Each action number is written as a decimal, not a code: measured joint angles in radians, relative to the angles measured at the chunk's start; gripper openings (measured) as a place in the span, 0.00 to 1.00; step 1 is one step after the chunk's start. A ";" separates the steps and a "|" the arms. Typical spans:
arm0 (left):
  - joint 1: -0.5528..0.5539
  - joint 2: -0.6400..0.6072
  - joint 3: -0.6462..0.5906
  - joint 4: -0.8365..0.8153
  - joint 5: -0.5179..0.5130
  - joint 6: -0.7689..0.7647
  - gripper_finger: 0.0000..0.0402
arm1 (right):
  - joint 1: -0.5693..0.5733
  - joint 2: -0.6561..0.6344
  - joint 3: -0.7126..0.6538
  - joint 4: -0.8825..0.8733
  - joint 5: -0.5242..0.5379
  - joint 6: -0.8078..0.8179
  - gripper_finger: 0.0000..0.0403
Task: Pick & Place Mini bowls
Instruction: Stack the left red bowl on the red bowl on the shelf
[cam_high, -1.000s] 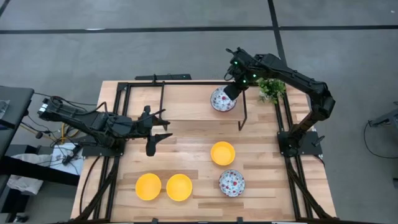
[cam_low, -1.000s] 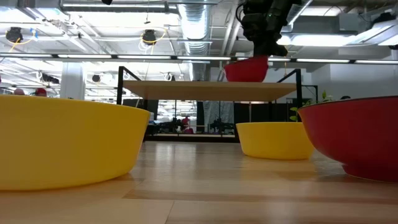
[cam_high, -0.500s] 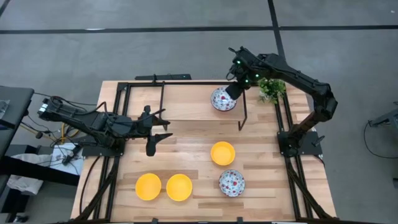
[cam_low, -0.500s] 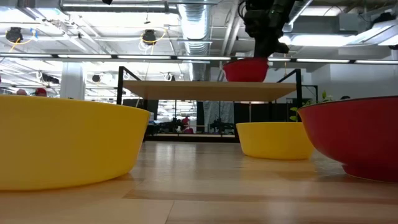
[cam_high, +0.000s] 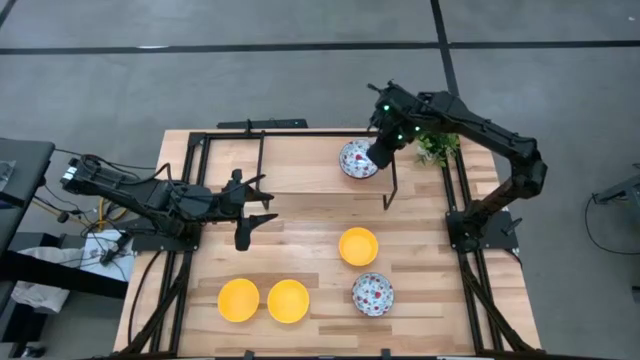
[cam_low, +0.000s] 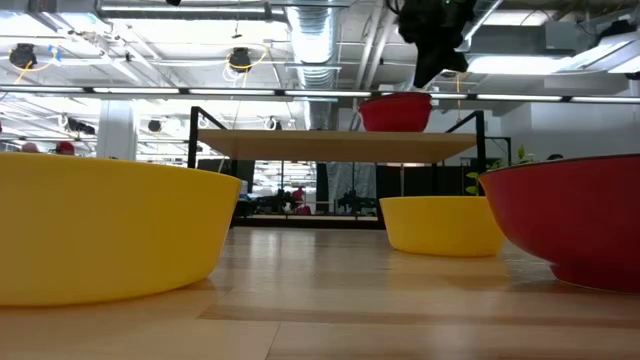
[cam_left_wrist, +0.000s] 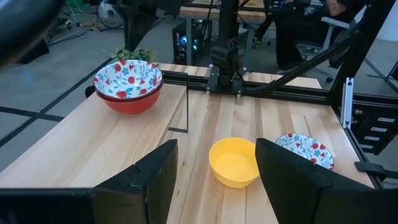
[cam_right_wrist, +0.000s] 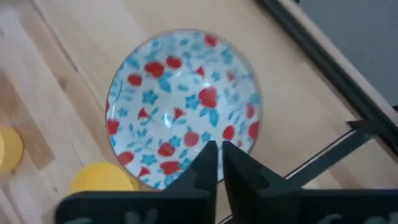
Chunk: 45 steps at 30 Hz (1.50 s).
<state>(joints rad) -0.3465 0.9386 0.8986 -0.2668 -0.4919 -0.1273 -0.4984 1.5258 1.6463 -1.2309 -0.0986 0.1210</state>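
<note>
A white floral bowl with a red outer wall (cam_high: 356, 160) rests stacked in another such bowl on the raised shelf (cam_low: 300, 145), as the left wrist view shows (cam_left_wrist: 129, 84). A third floral bowl (cam_high: 372, 293) and three yellow bowls (cam_high: 358, 246) (cam_high: 288, 301) (cam_high: 238, 300) stand on the table. My right gripper (cam_right_wrist: 218, 152) hovers just above the stack's right rim, its fingers together with only a slit between them; in the low view it hangs clear of the red bowl (cam_low: 397, 112). My left gripper (cam_high: 252, 207) waits open at the table's left side.
The shelf stands on a black frame with thin legs (cam_high: 390, 185) at the table's far side. A small green plant (cam_high: 436, 143) stands right of the stack, under my right arm. Black rails run along the table's left and right edges (cam_high: 465, 215).
My right gripper has risen off the top bowl's rim and drifted a little toward the table's right edge. The bowl has stayed seated on the shelf.
</note>
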 joint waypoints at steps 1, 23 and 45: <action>0.000 0.000 0.000 0.000 0.000 0.000 0.54 | 0.006 0.002 -0.001 -0.009 0.001 -0.008 0.01; 0.000 0.000 0.001 0.006 0.001 0.000 0.54 | 0.027 0.018 0.000 -0.093 0.045 -0.015 0.00; 0.000 0.000 0.001 0.007 0.000 0.000 0.53 | 0.039 0.036 0.026 -0.124 0.045 -0.003 0.00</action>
<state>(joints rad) -0.3466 0.9382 0.8993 -0.2600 -0.4915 -0.1276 -0.4598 1.5622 1.6722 -1.3550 -0.0539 0.1185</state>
